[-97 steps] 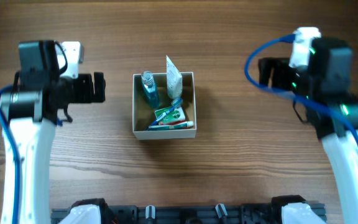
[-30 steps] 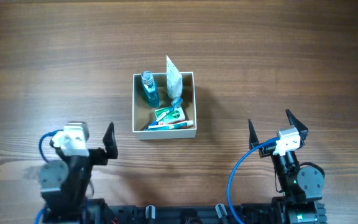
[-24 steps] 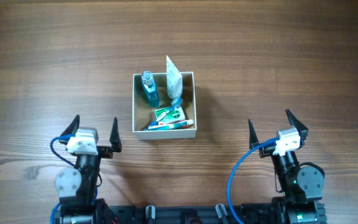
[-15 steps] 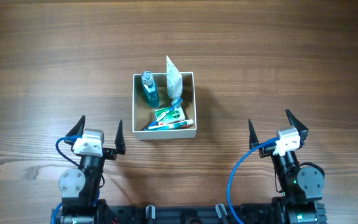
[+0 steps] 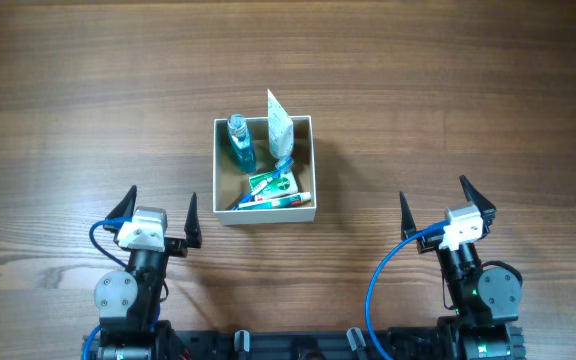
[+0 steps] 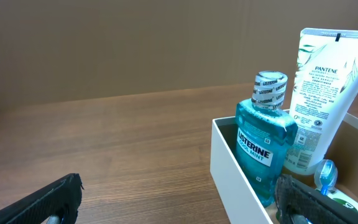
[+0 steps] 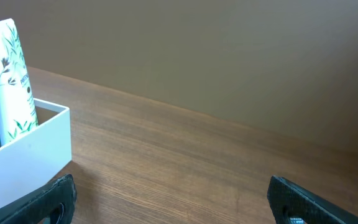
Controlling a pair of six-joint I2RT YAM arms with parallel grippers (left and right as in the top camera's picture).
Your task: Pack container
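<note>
1. Container [image 5: 265, 214] sits mid-desk [image 5: 88, 100], ahead of both arms and roughly between them.
2. Inside, far side: blue mouthwash bottle [image 5: 239, 143] stands in the left corner. White tube [image 5: 279, 125] stands just beside it, its top poking above the wall.
3. Inside, near side: green box [image 5: 273, 184] lies flat. A slim red-blue-white item [image 5: 273, 201] lies along the front wall; can't tell what it is.
4. Left pincer [image 5: 158, 205]: spread wide, holding nothing. It is near the container's front-left corner, not touching it. Left wrist view shows the bottle and tube at its right side.
5. Right pincer [image 5: 436, 203]: spread wide, holding nothing, well apart from the container on its front-right. Right wrist view catches only the container's wall, the tube and a sliver of the bottle at its left edge.
</note>
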